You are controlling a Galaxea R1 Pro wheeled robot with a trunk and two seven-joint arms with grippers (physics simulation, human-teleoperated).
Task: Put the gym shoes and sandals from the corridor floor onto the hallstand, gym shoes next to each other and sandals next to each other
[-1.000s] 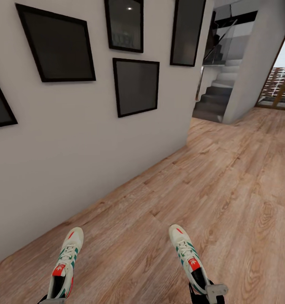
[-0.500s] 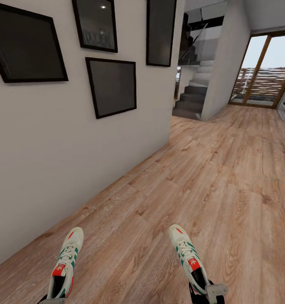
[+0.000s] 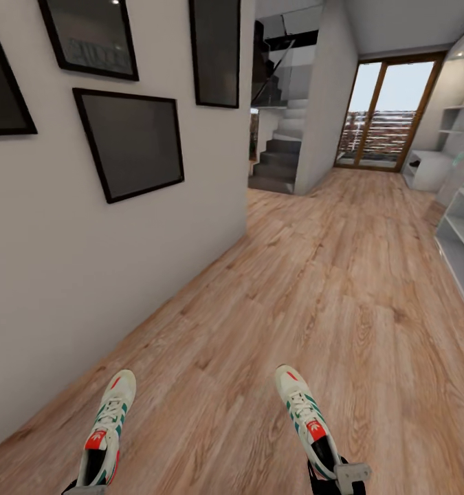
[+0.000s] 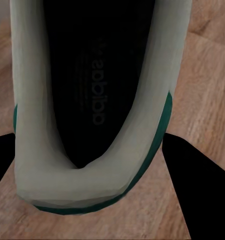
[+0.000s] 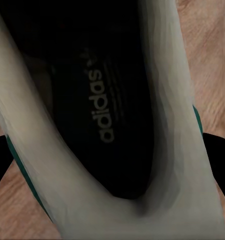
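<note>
Currently both gym shoes are off the floor, one per arm, toes pointing away from the robot. Left pincer (image 3: 87,489) sits at the heel of the left gym shoe (image 3: 106,430); in the left wrist view the dark fingers (image 4: 192,175) flank the heel of that shoe (image 4: 92,100) on both sides, clamped on it. Right pincer (image 3: 338,481) is at the heel of the right gym shoe (image 3: 304,423); the right wrist view looks into the shoe opening (image 5: 107,100), insole logo readable, with a dark finger (image 5: 220,155) against the outer wall, so it is gripping too. The shoes are well apart from each other, roughly parallel, and held above the corridor floor (image 3: 314,289).

Beyond them the plank floor runs ahead. A grey wall (image 3: 67,261) stands along the left side, carrying dark black-framed pictures (image 3: 132,144). At the right edge of the head view sits a light-grey shelf unit (image 3: 462,240) with open levels; cannot tell if it is the hallstand. Further on, another pale low unit (image 3: 427,168) stands on the right. At the far end are a grey staircase (image 3: 280,158) and a wood-framed glass door (image 3: 386,113).
</note>
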